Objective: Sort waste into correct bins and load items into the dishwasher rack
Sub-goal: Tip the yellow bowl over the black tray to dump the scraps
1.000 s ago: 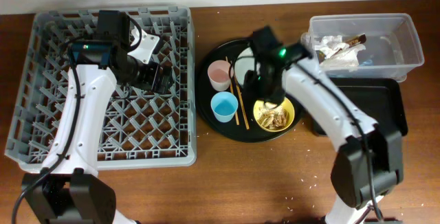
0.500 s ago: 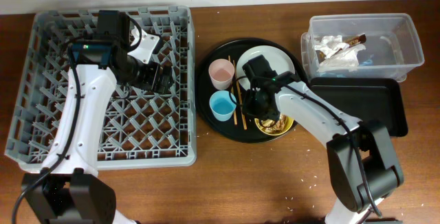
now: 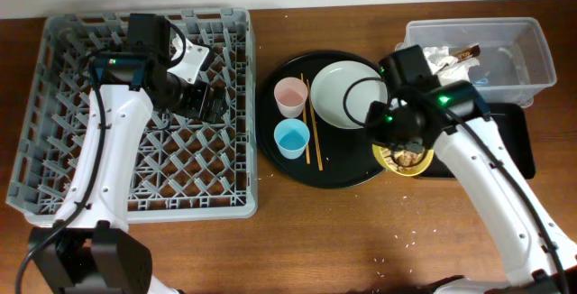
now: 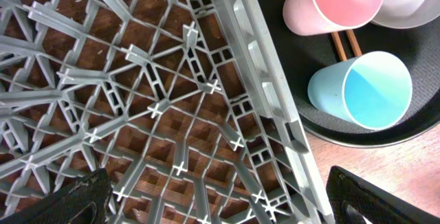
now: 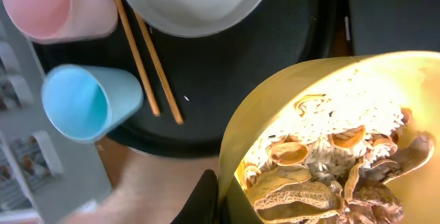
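My right gripper (image 3: 390, 141) is shut on the rim of the small yellow bowl (image 3: 404, 160), held off the round tray's right edge beside the shallow black bin (image 3: 505, 141). In the right wrist view a dark finger (image 5: 206, 196) pinches the bowl (image 5: 275, 114), which holds beige food scraps (image 5: 330, 162). The plate (image 3: 347, 94), pink cup (image 3: 288, 96), blue cup (image 3: 293, 138) and chopsticks (image 3: 313, 136) lie on the round black tray (image 3: 270, 154). My left gripper (image 4: 220, 207) hangs open above the grey dishwasher rack (image 3: 81, 177), near its right wall. The clear bin (image 3: 532, 59) holds tissue and a wrapper.
The rack's right wall (image 4: 268, 114) stands close to the round tray with the two cups (image 4: 364, 90). The clear bin sits directly behind the black bin at the right. Small crumbs dot the wooden table (image 3: 361, 240) in front.
My right gripper closed on the yellow bowl's rim and carried it right, off the round tray towards the black bin. The left arm stayed still.
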`<action>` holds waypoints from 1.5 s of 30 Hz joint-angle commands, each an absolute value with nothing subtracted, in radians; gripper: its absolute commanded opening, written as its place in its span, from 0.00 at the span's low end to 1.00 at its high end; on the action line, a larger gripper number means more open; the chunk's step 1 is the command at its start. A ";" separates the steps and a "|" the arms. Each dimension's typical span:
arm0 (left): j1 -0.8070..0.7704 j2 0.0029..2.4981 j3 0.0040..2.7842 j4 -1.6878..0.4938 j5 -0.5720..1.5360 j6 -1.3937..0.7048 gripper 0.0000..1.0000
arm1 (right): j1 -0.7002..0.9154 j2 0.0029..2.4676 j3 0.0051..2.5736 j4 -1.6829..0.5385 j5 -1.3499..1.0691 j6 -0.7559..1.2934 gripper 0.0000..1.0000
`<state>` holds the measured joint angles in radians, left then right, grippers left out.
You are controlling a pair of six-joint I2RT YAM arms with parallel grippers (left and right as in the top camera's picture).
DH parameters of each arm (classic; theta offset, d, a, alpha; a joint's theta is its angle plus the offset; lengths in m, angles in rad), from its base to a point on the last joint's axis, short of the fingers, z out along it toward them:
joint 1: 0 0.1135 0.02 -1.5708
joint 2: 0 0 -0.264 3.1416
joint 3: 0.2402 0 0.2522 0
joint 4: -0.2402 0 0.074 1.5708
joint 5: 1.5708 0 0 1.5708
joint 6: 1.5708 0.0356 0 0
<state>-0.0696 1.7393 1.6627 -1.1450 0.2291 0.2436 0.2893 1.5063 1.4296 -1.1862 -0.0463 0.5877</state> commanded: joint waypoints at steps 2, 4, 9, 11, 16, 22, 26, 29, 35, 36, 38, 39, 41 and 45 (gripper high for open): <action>-0.063 1.720 1.676 -1.145 0.240 0.248 1.00 | 0.247 1.479 1.438 -1.209 -0.042 0.440 0.04; -0.063 1.720 1.676 -1.145 0.240 0.248 1.00 | 0.221 1.479 1.438 -1.216 -0.057 0.394 0.04; -0.063 1.720 1.676 -1.145 0.240 0.248 1.00 | 0.084 1.479 1.438 -1.214 -0.189 0.226 0.04; -0.063 1.720 1.676 -1.145 0.240 0.248 1.00 | -0.010 1.479 1.430 -1.200 -0.298 0.127 0.04; -0.063 1.720 1.676 -1.145 0.240 0.248 1.00 | -0.313 1.482 1.342 -1.117 -0.735 -0.199 0.07; -0.063 1.720 1.676 -1.145 0.240 0.248 1.00 | -0.539 1.554 1.299 -1.079 -1.006 -0.478 0.10; -0.063 1.720 1.676 -1.145 0.240 0.248 1.00 | -0.546 1.677 1.299 -1.011 -1.071 -0.483 0.12; -0.063 1.720 1.676 -1.145 0.240 0.248 1.00 | -0.546 1.720 1.299 -1.005 -1.081 -0.483 0.14; -0.063 1.720 1.676 -1.145 0.240 0.248 1.00 | -0.537 1.722 1.300 -0.944 -0.988 -0.343 0.30; -0.063 1.720 1.676 -1.145 0.240 0.248 1.00 | -0.524 1.721 1.300 -0.927 -0.909 -0.271 0.31; -0.063 1.720 1.676 -1.145 0.240 0.248 1.00 | -0.484 1.721 1.301 -0.922 -0.766 -0.192 0.33; -0.063 1.720 1.676 -1.145 0.240 0.248 1.00 | -0.456 1.719 1.302 -0.921 -0.691 -0.160 0.34; -0.063 1.720 1.676 -1.145 0.240 0.248 1.00 | -0.394 1.718 1.302 -0.918 -0.555 -0.112 0.37; -0.063 1.720 1.676 -1.145 0.240 0.248 1.00 | -0.228 1.718 1.304 -0.923 -0.215 -0.038 0.37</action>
<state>-0.0696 1.7393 1.6627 -1.1446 0.2291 0.2436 -0.3145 1.7226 1.3048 -0.9184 -0.5003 -0.1112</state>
